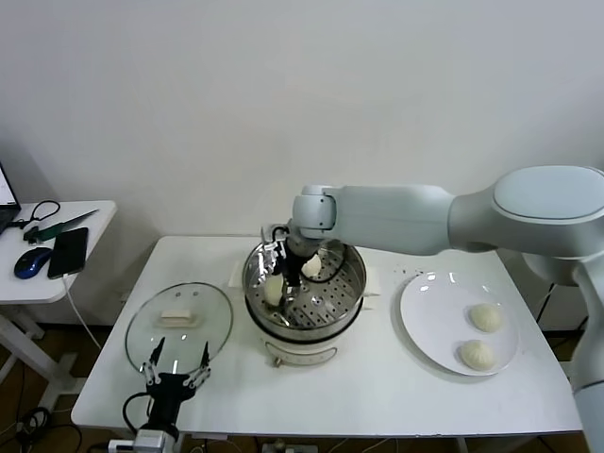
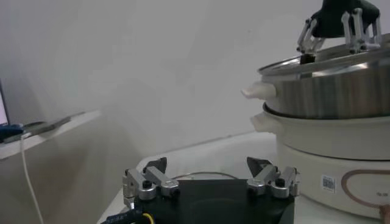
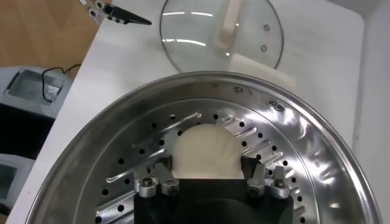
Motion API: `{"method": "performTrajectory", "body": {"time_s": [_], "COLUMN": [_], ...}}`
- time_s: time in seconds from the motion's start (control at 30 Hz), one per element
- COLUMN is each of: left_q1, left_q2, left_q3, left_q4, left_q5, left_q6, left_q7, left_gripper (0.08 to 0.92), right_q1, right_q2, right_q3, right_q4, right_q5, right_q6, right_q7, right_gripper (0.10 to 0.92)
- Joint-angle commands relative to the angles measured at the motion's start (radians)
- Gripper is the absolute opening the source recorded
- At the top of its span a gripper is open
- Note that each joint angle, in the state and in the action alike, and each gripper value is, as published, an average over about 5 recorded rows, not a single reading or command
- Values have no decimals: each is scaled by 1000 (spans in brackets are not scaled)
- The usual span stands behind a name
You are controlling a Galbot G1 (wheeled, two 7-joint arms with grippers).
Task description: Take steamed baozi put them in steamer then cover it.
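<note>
Currently the white tabletop [image 1: 377,387] is carrying everything. My right arm is reaching across from the right edge toward the steamer [image 1: 304,300], which is sitting mid-tabletop, slightly toward the back edge.

The cover [image 1: 179,326] is lying flat near the front-left corner, handle up, well apart from the steamer. The white plate [image 1: 436,326] is sitting near the right edge and holding two steamed baozi [image 1: 486,317], one behind the other [image 1: 477,355].

Two more baozi are sitting on the steamer's perforated tray: one on the left side [image 1: 274,290], one toward the back [image 1: 311,267].

My right gripper [image 3: 208,178] is hanging inside the steamer directly over the left baozi [image 3: 206,150]; my jaws are standing spread, one finger [image 3: 259,176] on each side of the bun, gripping nothing as far as I can tell. Whether the fingertips are touching the dough I cannot tell.

My left gripper [image 1: 176,374] is idling at the front edge, just in front of the cover, jaws wide apart and holding nothing.
</note>
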Motion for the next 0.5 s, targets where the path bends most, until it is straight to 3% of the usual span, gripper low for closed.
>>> {"method": "performTrajectory", "body": {"time_s": [0.03, 0.23, 0.5], "left_q1": [-7, -11, -13], "left_q2": [3, 3, 2], "left_q3": [0, 3, 8], "left_q4": [2, 3, 3], "left_q5": [3, 5, 10], "left_q6": [3, 6, 9], "left_q7": [0, 1, 0], "left_gripper": [823, 823, 823], "right_q1": [-17, 74, 249], "right_q2": [0, -72, -321], "right_q3": [8, 19, -25], "right_q4": [-3, 35, 179], "right_q5": [-13, -12, -66], "right_q6": [-1, 23, 98], "right_q7": [11, -34, -157], "right_gripper": [814, 823, 823]}}
